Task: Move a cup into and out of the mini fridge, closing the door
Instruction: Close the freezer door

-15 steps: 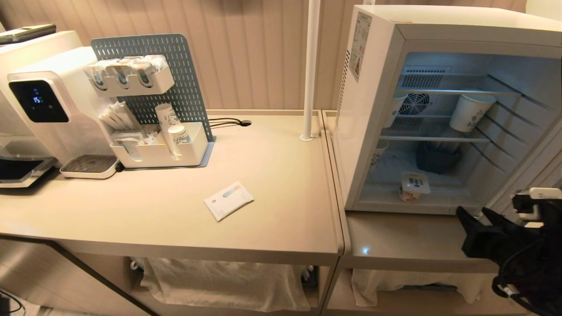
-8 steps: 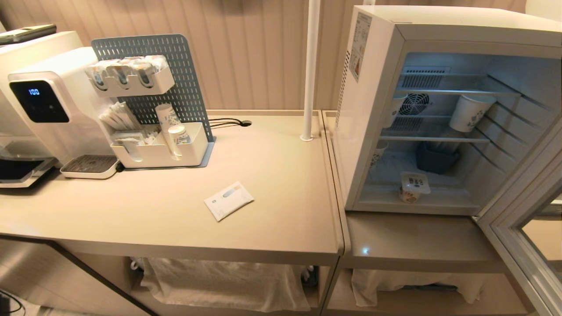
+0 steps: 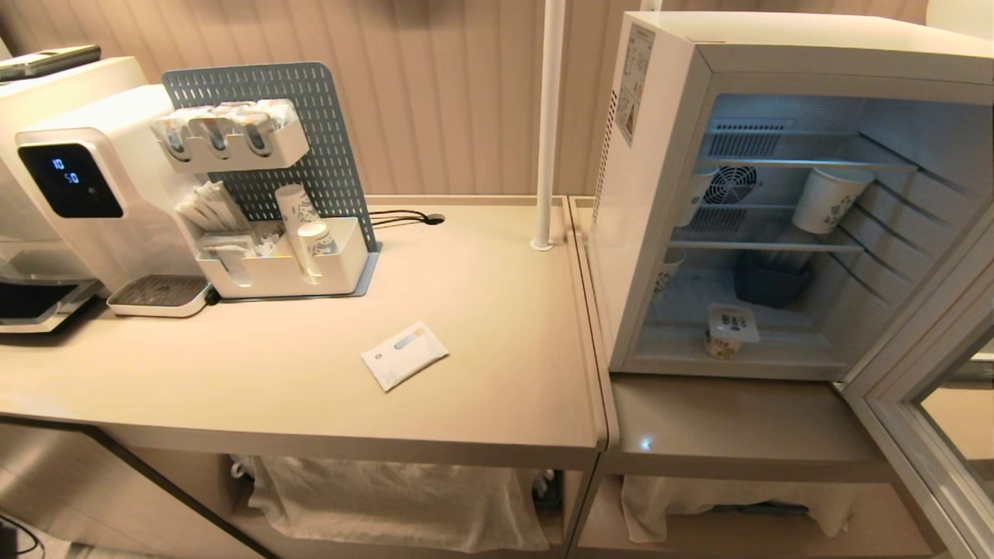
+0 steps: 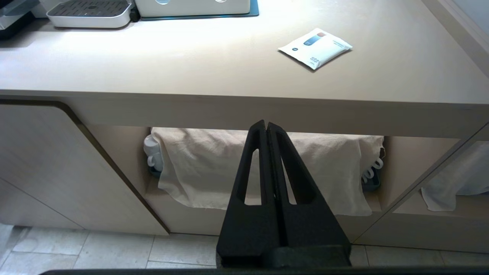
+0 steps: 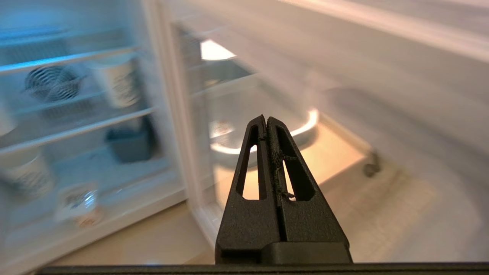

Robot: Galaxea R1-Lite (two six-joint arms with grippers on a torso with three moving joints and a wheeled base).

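Note:
The white mini fridge (image 3: 660,116) stands on the right counter with its door (image 3: 924,419) swung wide open to the right. On the fridge floor near the front sits the small white cup (image 3: 728,331) with its flat printed lid; it shows blurred as the cup (image 5: 78,204) in the right wrist view. My right gripper (image 5: 266,119) is shut and empty, out in front of the open door frame (image 5: 174,114), outside the head view. My left gripper (image 4: 266,124) is shut and empty, low in front of the counter's edge.
Taller patterned paper cups (image 3: 829,200) lie on the wire shelves beside a dark bin (image 3: 773,281). On the left counter lie a white sachet (image 3: 404,354), an organiser rack (image 3: 283,256) with cups and a water dispenser (image 3: 78,186). Cloth (image 4: 267,168) hangs under the counter.
My right arm, seen at the lower right a second ago, has pulled back out of the head view. The door frame now shows there, the door standing wide open.

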